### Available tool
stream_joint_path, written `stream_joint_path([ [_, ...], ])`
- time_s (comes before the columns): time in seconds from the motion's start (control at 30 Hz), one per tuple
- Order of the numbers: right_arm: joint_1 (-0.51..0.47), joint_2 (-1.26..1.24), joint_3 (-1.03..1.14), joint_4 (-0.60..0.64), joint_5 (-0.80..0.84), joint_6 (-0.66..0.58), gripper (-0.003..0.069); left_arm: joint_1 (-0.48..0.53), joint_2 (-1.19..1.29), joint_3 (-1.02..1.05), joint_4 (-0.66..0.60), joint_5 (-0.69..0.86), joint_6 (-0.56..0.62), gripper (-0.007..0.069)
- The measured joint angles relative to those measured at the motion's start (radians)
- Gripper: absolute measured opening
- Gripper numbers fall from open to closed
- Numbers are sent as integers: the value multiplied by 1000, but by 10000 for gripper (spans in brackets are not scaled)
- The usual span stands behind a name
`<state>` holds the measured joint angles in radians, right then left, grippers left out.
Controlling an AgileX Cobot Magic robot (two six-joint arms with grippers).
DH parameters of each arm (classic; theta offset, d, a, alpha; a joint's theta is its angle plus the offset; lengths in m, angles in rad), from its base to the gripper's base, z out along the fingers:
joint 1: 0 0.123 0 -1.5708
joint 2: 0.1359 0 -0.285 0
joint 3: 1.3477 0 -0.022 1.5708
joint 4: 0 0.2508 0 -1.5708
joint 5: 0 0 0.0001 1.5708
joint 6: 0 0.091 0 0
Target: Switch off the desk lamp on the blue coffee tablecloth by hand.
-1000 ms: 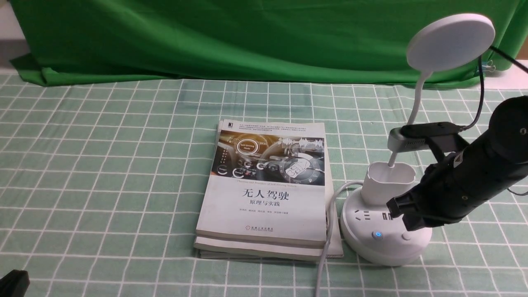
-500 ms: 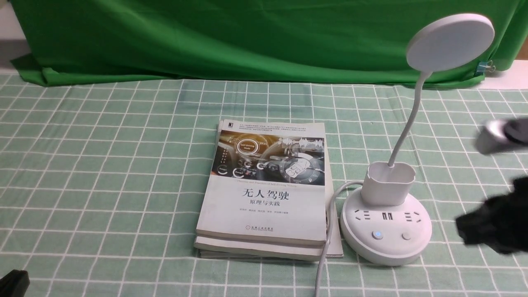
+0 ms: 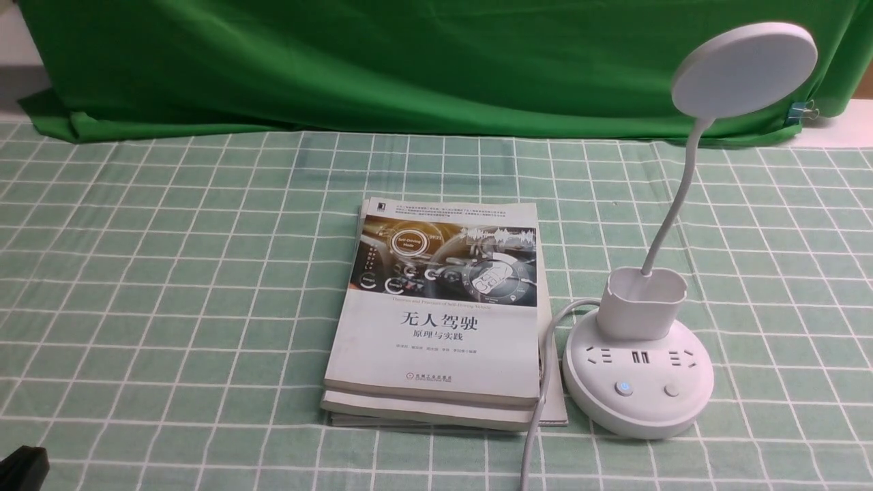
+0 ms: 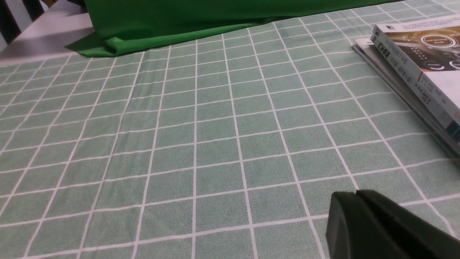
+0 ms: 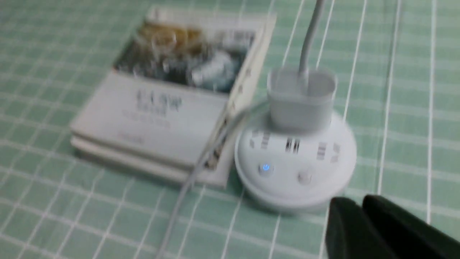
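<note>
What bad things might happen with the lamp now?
The lit button and the plain button on the desk lamp sit close together, so the right gripper might press the wrong one. The white cord runs along the books; an arm passing low might snag it and drag the lamp.

Even diffuse room light, moderately bright, no glare, front and left wrist views sharp, right wrist view smeared throughout, book stack (image 5: 161, 108) print unreadable there, soft shadow under backdrop (image 3: 409, 61) along the counter's (image 3: 842, 131) far edge, small blue glow on desk lamp (image 3: 641, 303) base.
</note>
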<state>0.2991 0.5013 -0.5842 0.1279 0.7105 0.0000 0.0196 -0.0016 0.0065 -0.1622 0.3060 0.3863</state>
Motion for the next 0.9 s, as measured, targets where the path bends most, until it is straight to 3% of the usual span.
stream_joint_path([
  [0.1,-22,-58,71,-17,-98,-18,27,0,0,0,0,0,0,0],
  [0.37,-202,-313,454,-37,-497,-70,27,0,0,0,0,0,0,0],
  [0.53,-221,-452,587,-39,-531,-82,27,0,0,0,0,0,0,0],
  [0.9,-222,-500,589,-41,-476,-77,30,0,0,0,0,0,0,0],
])
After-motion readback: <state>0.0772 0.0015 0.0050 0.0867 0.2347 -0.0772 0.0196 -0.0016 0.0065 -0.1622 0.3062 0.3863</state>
